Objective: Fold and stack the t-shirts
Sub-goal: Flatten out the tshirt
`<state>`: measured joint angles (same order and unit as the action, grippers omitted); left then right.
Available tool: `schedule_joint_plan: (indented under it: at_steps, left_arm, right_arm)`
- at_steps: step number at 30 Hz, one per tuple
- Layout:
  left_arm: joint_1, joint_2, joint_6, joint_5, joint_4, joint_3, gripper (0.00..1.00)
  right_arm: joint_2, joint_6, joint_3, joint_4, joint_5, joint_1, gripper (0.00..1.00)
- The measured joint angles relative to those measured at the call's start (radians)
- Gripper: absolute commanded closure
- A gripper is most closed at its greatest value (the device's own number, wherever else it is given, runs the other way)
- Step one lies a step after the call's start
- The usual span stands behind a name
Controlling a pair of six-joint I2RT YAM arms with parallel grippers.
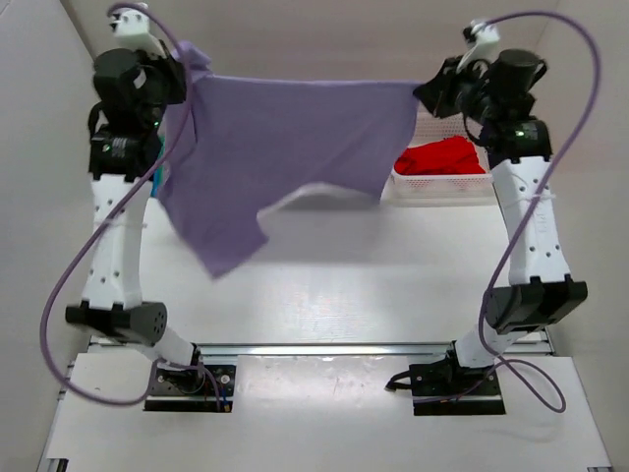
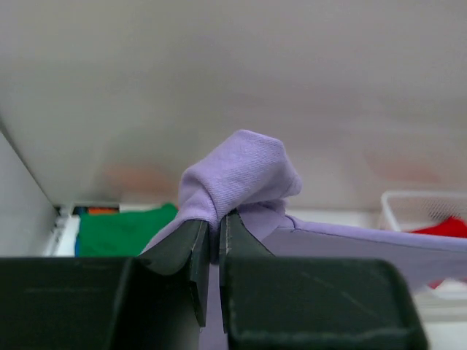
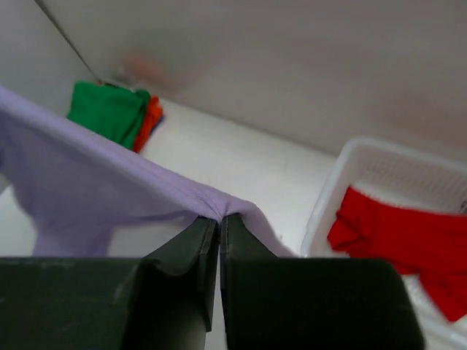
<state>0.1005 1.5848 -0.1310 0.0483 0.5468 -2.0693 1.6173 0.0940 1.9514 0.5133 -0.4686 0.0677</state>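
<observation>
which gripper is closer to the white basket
Right. The right gripper holds the lavender shirt right by the basket; the left gripper grips its other end, far to the left.

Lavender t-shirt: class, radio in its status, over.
Left claw, right claw: both shut on the soft lavender cotton t-shirt. Stretched aloft between them. Red shirt in white mesh basket; nothing obstructing.

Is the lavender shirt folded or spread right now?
Spread: the lavender shirt hangs stretched in the air between the left gripper and right gripper, both pinching it.
</observation>
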Motion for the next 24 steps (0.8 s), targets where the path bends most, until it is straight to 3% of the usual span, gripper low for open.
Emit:
schedule_joint_plan:
  at_steps: [3,7,14,18,22,24]
  left_arm:
    - [0.014,-0.106,0.016,0.003,-0.006,-0.011,1.0]
    - [0.049,-0.322,0.02,-0.01,-0.057,0.112,1.0]
    - [0.079,-0.729,-0.004,-0.019,-0.165,0.711,1.0]
    - [0.096,-0.834,-0.045,-0.042,-0.149,1.069,1.0]
    - [0.12,-0.887,-0.099,-0.102,-0.082,1.331,0.95]
    - [0.138,-0.931,-0.126,-0.145,-0.054,1.41,0.86]
  right_arm:
    - [-0.035,-0.015,0.103,-0.011,-0.017,-0.013,1.0]
    - [-0.18,-0.013,-0.028,-0.062,-0.064,-0.063,1.0]
    - [-0.318,-0.017,-0.53,-0.08,-0.139,-0.117,1.0]
    - [-0.312,-0.016,-0.851,-0.021,-0.141,-0.125,1.0]
    - [-0.348,-0.012,-1.036,0.042,-0.126,-0.127,1.0]
    - [-0.414,-0.002,-1.114,0.058,-0.114,-0.128,1.0]
